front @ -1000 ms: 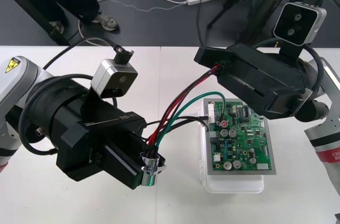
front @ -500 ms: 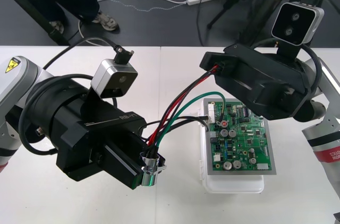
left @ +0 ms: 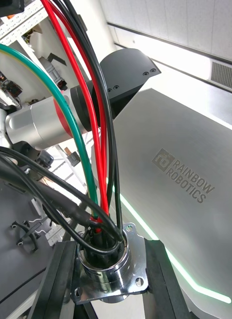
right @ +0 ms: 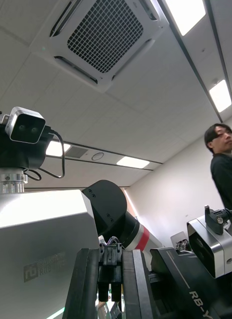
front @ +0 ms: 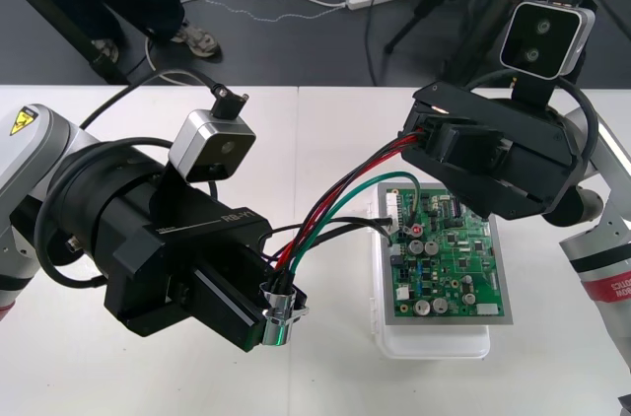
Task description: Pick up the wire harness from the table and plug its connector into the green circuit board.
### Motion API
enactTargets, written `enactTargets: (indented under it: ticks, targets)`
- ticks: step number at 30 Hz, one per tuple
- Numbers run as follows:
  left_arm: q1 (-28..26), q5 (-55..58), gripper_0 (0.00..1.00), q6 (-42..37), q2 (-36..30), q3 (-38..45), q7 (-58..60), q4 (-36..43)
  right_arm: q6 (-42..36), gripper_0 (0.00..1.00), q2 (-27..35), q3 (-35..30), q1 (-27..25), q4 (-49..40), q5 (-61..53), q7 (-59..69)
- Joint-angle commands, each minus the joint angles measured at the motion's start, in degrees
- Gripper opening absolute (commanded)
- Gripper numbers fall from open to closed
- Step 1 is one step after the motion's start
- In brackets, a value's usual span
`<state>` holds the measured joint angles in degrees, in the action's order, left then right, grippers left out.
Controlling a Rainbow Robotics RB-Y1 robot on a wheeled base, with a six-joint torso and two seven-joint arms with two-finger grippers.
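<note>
Status: harness is off the worktop (front: 335, 120), strung between both grippers.

- L gripper (front: 274, 317), near left: clamped on the metal socket (front: 284, 308). L wrist cam agrees, flange pinched between the two black fingers (left: 51, 289).
- Red/black wires (front: 335, 201) arc up and right from the socket to the R gripper (front: 419, 137), which hangs over the far-left corner of the green board (front: 449, 258).
- R gripper is closed on the black plug (right: 110, 259); R wrist cam has it sitting between the fingers, wires coming out the top.
- Plug is in the air, not in the board. Board sits on its white base (front: 434, 342), right of centre, nothing touching it.

Step, imo: pick is done, we're in carry/align, insertion not started.

Next move: L gripper opens to let go of the socket, R gripper stays put. Insertion after that needs:
- R gripper brings the plug down to the board's mating connector. Prob the white header (front: 392, 207) at the far-left corner, but can't confirm from here.
- Plug must be square to the header and turned the right way round before any push; orientation can't be read from these views.
- Then a straight, short press.
- The wires should keep slack. If they pull tight they could twist the plug in the grip or snag on board parts.
</note>
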<state>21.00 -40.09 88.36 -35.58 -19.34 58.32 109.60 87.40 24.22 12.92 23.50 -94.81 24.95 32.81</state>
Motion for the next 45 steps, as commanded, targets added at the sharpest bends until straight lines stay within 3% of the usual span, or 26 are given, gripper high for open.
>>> enactTargets:
  ticks: [1, 18, 19, 20, 21, 45]
  targets:
    - [2.03, 0.89, 0.00, 1.64, -0.36, -1.13, 4.43, 0.61, -0.21, 0.00, -0.84, 0.88, 2.07, -2.05, -0.95, 1.47]
    - [2.03, 0.89, 0.00, 1.64, -0.36, -1.05, 4.78, 0.61, -0.21, 0.00, -0.84, 0.79, 1.72, -1.96, -0.95, 1.20]
    - [2.03, 0.89, 0.09, 1.64, -0.36, -0.96, 4.78, 0.61, -0.13, 0.00, -0.84, 0.79, 1.72, -2.05, -0.95, 1.20]
    - [2.03, 0.89, 0.61, 1.64, -0.45, -1.05, 4.78, 0.61, -0.21, 0.00, -0.84, 0.79, 1.90, -2.05, -0.95, 1.20]
    - [2.03, 0.80, 1.00, 1.64, -0.45, -0.96, 4.78, 0.52, -0.21, 0.00, -0.84, 0.79, 1.72, -1.96, -0.95, 1.20]
    - [2.03, -1.48, 1.00, 1.64, -0.54, -0.87, 4.78, 0.61, -0.21, 0.00, -0.75, 0.79, 1.37, -1.96, -0.95, 1.03]
